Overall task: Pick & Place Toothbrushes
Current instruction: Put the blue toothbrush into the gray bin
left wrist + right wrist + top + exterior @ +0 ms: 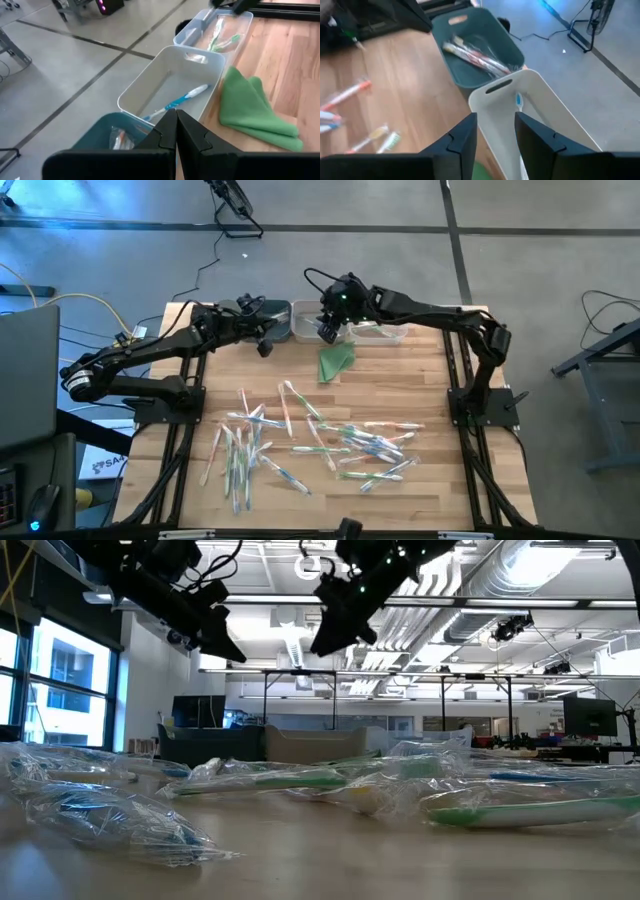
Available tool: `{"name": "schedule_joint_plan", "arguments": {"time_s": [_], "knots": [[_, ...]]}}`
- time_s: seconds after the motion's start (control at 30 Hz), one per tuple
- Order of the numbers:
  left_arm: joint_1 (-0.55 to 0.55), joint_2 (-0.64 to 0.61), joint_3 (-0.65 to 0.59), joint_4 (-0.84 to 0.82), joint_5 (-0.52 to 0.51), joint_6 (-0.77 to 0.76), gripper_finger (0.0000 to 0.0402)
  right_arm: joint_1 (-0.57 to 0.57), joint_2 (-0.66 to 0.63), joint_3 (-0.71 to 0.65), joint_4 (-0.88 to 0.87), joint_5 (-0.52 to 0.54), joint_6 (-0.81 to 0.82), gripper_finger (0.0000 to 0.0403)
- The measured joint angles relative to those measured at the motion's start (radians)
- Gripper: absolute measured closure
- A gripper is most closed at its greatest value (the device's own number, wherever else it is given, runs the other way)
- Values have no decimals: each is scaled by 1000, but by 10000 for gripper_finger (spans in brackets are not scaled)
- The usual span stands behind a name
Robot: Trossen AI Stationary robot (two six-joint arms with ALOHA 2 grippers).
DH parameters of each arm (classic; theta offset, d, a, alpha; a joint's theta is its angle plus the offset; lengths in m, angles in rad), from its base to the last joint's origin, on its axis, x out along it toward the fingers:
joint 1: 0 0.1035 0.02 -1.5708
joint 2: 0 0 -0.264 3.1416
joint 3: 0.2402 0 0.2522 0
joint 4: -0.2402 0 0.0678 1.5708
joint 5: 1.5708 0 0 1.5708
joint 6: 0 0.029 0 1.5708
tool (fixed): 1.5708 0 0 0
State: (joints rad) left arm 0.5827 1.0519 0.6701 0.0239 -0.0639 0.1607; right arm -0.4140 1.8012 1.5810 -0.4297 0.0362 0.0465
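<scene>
Several wrapped toothbrushes (310,442) lie scattered flat on the near half of the wooden table (420,380); the low view shows them up close (300,782). Three bins stand at the far edge: a teal bin (480,47) holding wrapped toothbrushes (476,59), a white bin (170,80) holding a blue toothbrush (179,101), and a clear bin (220,30) holding green toothbrushes (218,39). My right gripper (495,135) hovers open and empty above the white bin (535,115). My left gripper (176,131) is shut and empty, raised over the teal bin's near side (107,132).
A folded green cloth (337,362) lies on the table just in front of the bins, below my right gripper (328,330). My left gripper (263,345) hangs to its left. Bare wood lies between the cloth and the toothbrush pile.
</scene>
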Motion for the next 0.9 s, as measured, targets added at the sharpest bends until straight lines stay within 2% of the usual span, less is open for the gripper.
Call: {"name": "schedule_joint_plan", "arguments": {"time_s": [0.17, 0.4, 0.53, 0.7, 0.9], "knots": [[0, 0, 0, 2, 4, 0, 402, 43, -64, 0, -53, 64, 60, 282], [0, 0, 0, 3, 26, -1, 402, 97, -124, 0, -99, 35, 99, 282], [0, 0, 0, 2, 38, -3, 402, 138, -137, 0, -185, 64, 88, 289], [0, 0, 0, -3, 109, 26, 402, 200, -141, -32, -259, 177, 86, 314], [0, 0, 0, -51, 259, 55, 402, 253, -141, -144, -223, 194, 58, 350]]}}
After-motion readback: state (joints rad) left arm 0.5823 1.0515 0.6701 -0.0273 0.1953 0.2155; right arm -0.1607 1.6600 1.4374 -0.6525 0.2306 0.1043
